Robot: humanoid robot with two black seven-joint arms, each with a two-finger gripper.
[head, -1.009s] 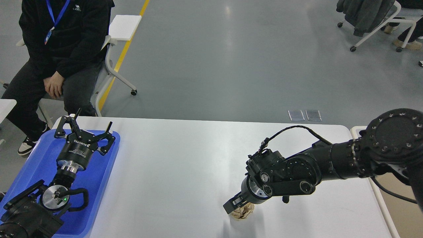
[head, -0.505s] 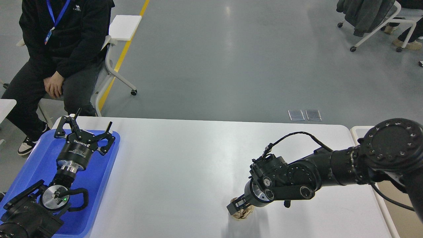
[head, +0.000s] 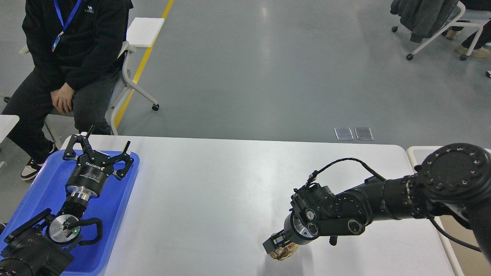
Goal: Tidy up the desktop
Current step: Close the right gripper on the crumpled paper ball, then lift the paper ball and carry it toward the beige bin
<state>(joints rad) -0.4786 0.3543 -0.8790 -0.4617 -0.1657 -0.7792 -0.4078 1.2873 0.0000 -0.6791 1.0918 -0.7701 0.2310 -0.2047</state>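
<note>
right jaws: pointing down, closing around a crumpled brown paper wad (head: 283, 252)
right gripper (head: 277, 243): sitting on the wad at the near edge of the desktop (head: 215, 191)
left jaws: spreading wide, gripping nothing
left gripper (head: 98, 151): hovering over the far end of the blue tray (head: 36, 188)
tray: lying on the desktop's left end
bin (head: 418, 152): showing just past the desktop's right edge

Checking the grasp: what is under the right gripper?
A crumpled brown paper ball sits on the desktop under the right gripper. The gripper covers its top, so contact is unclear.
</note>
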